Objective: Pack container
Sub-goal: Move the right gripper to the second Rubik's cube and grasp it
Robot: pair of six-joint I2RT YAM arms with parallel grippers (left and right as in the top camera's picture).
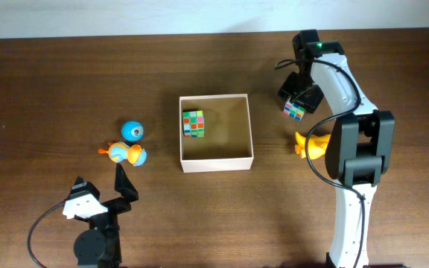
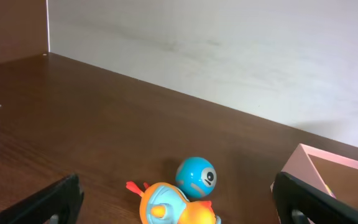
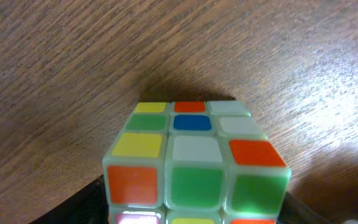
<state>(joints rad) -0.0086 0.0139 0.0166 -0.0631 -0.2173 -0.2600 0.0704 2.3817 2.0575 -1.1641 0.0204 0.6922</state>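
The left gripper sat spread and empty at the front-left of the surface, facing a blue ball and an orange-and-blue duck toy lying side by side. The container stood at centre, one colour cube already in its left half. Right of the container and clear of its wall, the right gripper was open around a second cube. The step in hand appeared to be transfer of this cube. The next move called for closing on it, carrying it over the right wall and releasing onto bare floor. A yellow duck lay near the right arm, not yet packed and off the likely path.
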